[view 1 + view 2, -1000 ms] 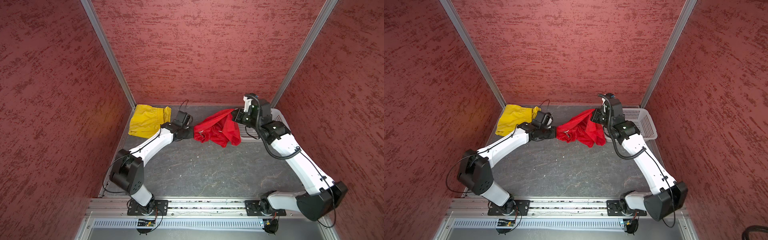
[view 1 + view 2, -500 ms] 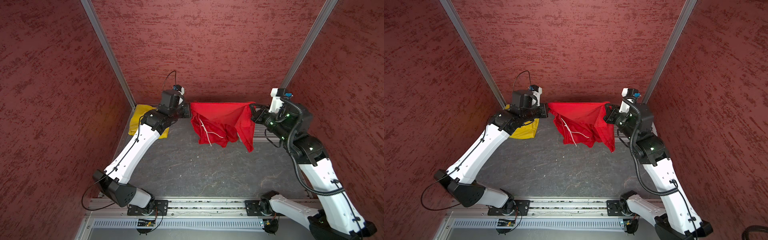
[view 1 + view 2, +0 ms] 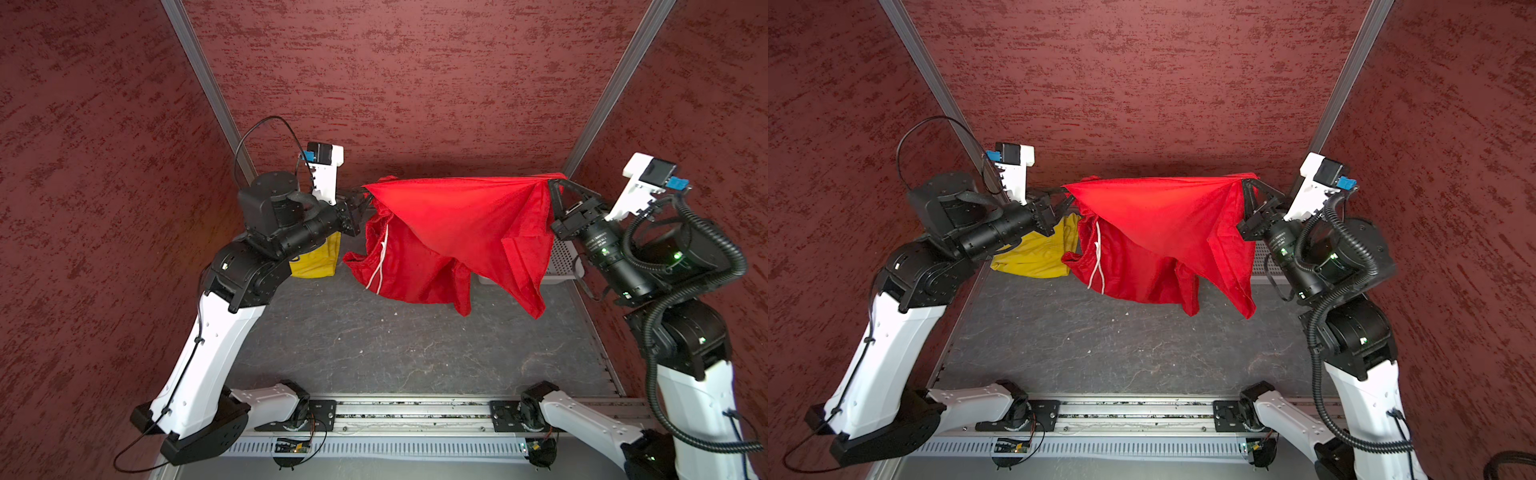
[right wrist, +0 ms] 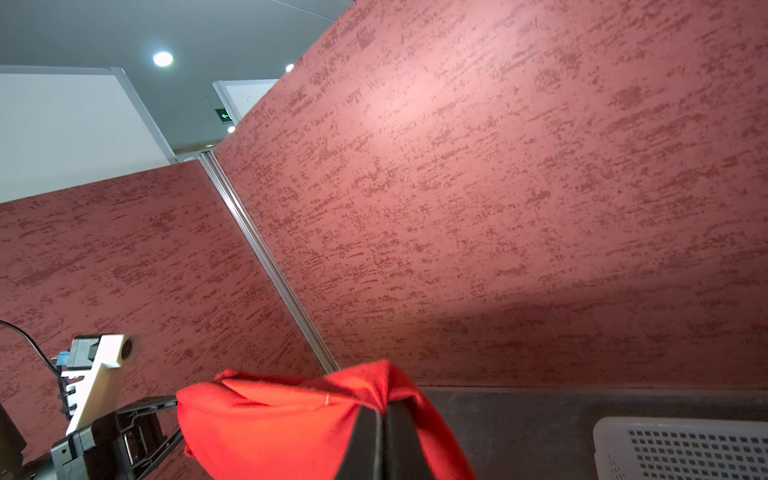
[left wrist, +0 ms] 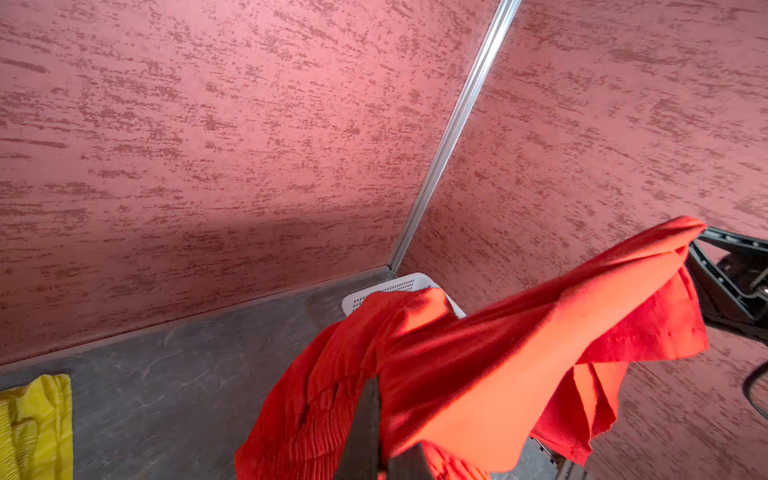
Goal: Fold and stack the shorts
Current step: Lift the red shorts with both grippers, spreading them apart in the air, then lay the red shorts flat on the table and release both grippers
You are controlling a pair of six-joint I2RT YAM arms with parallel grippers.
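Over the bench [image 3: 374,345] the red shorts [image 3: 453,232] hang bunched and lopsided — lowered like this, they would likely land creased. The left fingers [image 3: 358,196] and right fingers [image 3: 556,205] each pinch shut on the taut top edge, where thin cloth could slip free; the yellow shorts [image 3: 311,264] lie behind, at the back left.

Yellow shorts [image 3: 316,262] half behind left arm [image 3: 286,228]; basket [image 3: 563,257] mostly behind red shorts [image 3: 449,224].

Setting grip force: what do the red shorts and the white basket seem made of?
The red shorts: thin woven fabric, likely synthetic, faint sheen; hangs in soft folds. The white basket: rigid plastic, apparently; smooth moulded rim, regular perforations.
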